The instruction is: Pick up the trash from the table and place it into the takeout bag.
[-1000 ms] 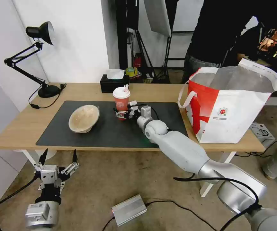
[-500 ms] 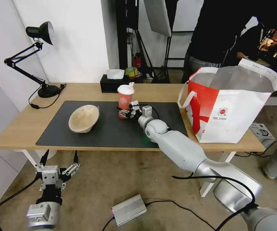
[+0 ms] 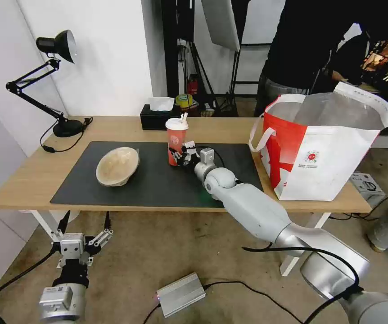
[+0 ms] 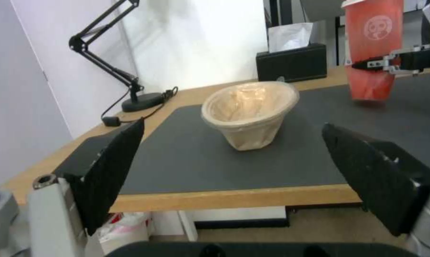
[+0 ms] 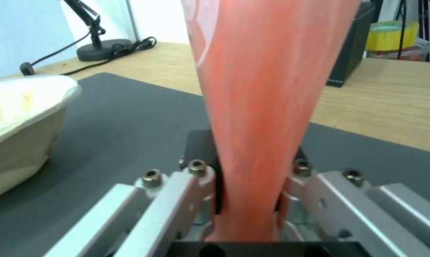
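While the left gripper point(image 3: 84, 227) is held spread in front of the table point(image 3: 32, 180), the right gripper point(image 3: 176, 155) clamps the red drink cup point(image 3: 176, 141) low between its fingers, tan bowl point(image 3: 117, 166) beside.

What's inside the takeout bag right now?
Through the open top of the takeout bag only silver foil lining shows. Its walls hide the bottom, so any trash lying there cannot be seen. The red cup is outside, clamped in the right tool.

Head camera looks forward and down across the whole table point(image 3: 32, 180) from its near long edge. Left wrist camera sits in front of that edge, looking across the mat point(image 4: 186, 160). Right wrist camera sits very close against the red drink cup point(image 5: 267, 89). All three share the tan paper-pulp bowl point(image 3: 117, 166).
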